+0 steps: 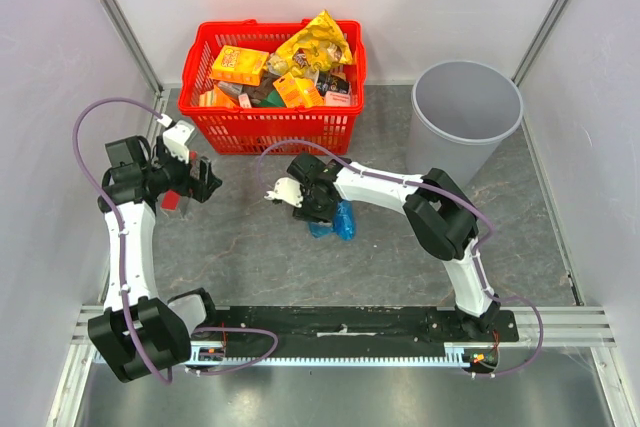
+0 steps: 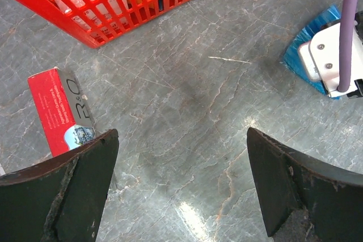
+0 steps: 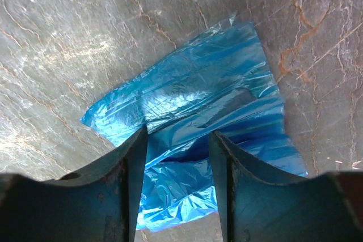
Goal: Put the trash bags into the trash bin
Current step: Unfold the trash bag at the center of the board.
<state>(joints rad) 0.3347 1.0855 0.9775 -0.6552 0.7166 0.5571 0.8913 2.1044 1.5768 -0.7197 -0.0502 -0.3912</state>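
The crumpled, translucent bright-blue plastic trash bag (image 1: 343,221) lies mid-table on the grey marbled tabletop (image 1: 250,257). It is well left of, and nearer than, the round light-grey plastic trash bin (image 1: 452,152). The right gripper (image 3: 177,140) straddles a fold of it, fingers narrowly parted. The left gripper (image 2: 181,185) gapes wide, empty, near the red mesh basket (image 1: 270,122).
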